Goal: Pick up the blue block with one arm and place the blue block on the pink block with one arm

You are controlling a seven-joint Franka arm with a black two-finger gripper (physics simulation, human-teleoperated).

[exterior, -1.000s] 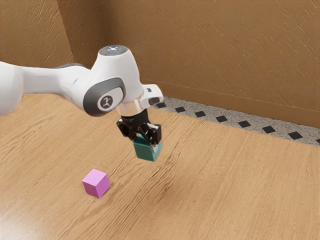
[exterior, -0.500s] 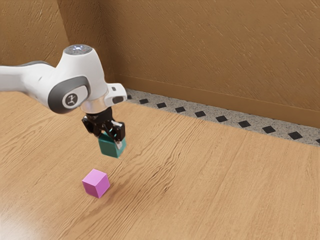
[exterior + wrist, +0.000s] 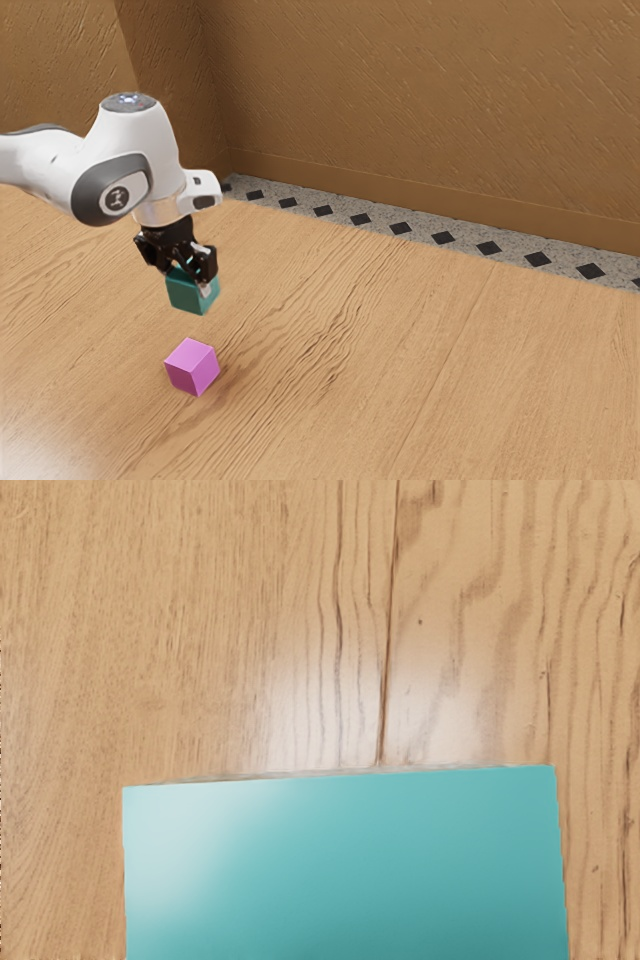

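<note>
My black gripper (image 3: 183, 279) is shut on a teal-blue block (image 3: 192, 294), which hangs in the air above the wooden table. In the wrist view the same block (image 3: 345, 865) looms large just under my hand, with wood grain beyond it. A pink block (image 3: 191, 366) rests on the table, below the held block and slightly nearer the camera in the exterior view. The two blocks are apart, with a gap of about one block height between them.
The wooden tabletop (image 3: 420, 360) stretches wide toward the exterior view's right. A speckled strip with black diamonds (image 3: 440, 237) runs along the table's far edge, below the brown wall (image 3: 420, 90).
My arm has carried the teal-blue block toward the exterior view's left, from right of the pink block to nearly above it. The pink block has not moved.
</note>
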